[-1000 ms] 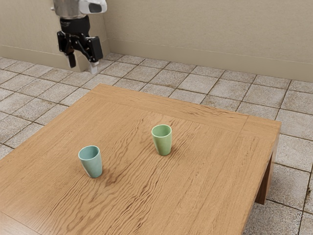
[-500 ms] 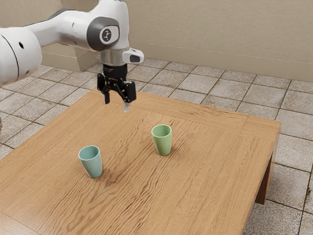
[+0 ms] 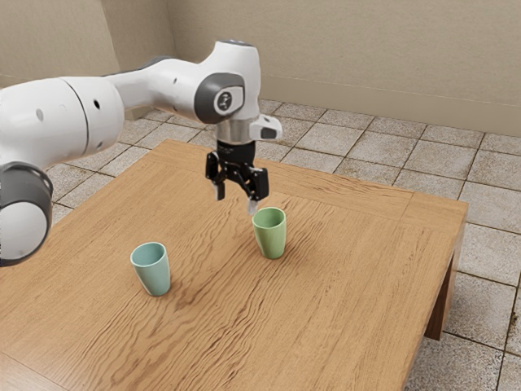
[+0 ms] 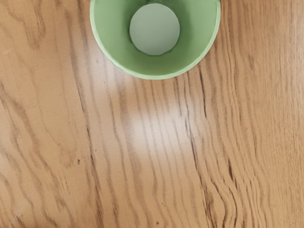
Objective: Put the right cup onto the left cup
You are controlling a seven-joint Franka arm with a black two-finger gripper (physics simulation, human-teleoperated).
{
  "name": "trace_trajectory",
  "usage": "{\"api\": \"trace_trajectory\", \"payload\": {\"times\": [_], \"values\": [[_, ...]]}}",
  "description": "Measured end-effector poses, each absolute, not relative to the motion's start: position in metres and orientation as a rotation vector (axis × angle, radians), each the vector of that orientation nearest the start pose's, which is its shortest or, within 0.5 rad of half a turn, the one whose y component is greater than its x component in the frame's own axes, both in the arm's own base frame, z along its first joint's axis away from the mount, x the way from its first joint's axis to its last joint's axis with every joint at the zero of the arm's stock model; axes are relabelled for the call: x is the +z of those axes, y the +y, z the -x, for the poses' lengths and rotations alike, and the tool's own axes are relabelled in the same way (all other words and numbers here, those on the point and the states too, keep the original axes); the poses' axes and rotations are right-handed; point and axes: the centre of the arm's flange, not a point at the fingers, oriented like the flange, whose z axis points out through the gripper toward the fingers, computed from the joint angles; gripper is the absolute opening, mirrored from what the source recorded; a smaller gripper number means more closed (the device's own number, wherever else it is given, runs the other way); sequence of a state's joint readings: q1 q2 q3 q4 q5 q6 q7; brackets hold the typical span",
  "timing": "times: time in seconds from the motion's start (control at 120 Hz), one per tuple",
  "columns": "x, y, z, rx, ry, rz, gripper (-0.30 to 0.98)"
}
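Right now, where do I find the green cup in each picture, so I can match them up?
Exterior view: the green cup stands near the middle, to the exterior view's right of the blue cup.
Wrist view: the green cup is at the top edge, partly cut off, seen from above into its inside.
Shared landmark: the wooden tabletop with its dark wavy grain.

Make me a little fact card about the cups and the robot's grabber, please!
green cup: upright, empty, nearer the exterior view's right
light blue cup: upright, nearer the exterior view's left
wooden table: under both cups
gripper: open, holding nothing, close to the green cup
cups touching: no, they stand apart
cups stacked: not yet
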State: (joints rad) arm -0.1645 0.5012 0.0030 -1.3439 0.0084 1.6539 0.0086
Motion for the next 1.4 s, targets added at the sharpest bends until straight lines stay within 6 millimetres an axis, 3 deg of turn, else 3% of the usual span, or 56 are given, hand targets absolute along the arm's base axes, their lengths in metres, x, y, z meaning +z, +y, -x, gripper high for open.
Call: {"api": "trace_trajectory", "payload": {"times": [0.075,0.208,0.367,0.492,0.75,1.4], "values": [[0.414,-0.107,-0.684,0.257,0.250,3.094,0.69],[0.414,-0.099,-0.712,0.144,0.219,3.109,0.69],[0.408,-0.065,-0.733,0.086,0.159,3.118,0.69],[0.399,-0.064,-0.735,0.088,0.154,3.112,0.69],[0.362,-0.074,-0.732,0.115,0.167,3.112,0.69],[0.314,-0.088,-0.733,0.107,0.173,3.127,0.69]]}}
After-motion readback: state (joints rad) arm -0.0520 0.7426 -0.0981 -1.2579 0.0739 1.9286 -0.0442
